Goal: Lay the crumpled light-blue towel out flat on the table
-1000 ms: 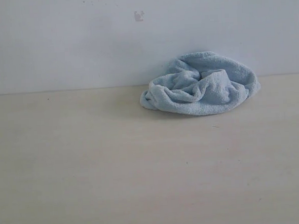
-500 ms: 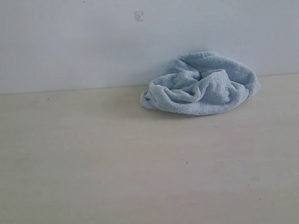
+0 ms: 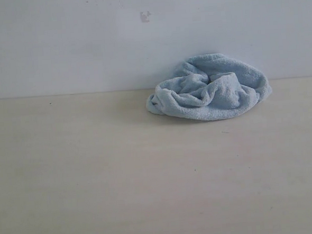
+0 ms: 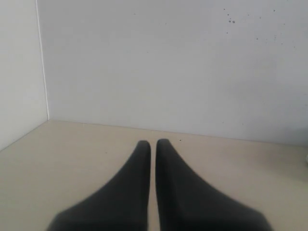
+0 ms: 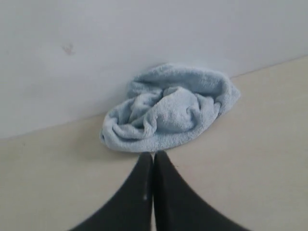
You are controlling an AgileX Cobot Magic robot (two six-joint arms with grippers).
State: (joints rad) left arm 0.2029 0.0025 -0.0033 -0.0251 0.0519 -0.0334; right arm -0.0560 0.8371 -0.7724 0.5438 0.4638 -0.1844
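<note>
The light-blue towel (image 3: 210,88) lies crumpled in a heap on the pale beige table (image 3: 122,172), at the back right against the wall. No arm shows in the exterior view. In the right wrist view the towel (image 5: 168,109) sits just beyond my right gripper (image 5: 153,155), whose black fingers are pressed together with nothing between them. My left gripper (image 4: 153,143) is shut too, over bare table (image 4: 72,149), with only a thin slit between its fingers. The towel's white label is not visible.
A plain white wall (image 3: 88,41) runs along the back edge of the table, with a small grey mark (image 3: 145,16) on it. In the left wrist view a side wall (image 4: 19,72) meets the back wall at a corner.
</note>
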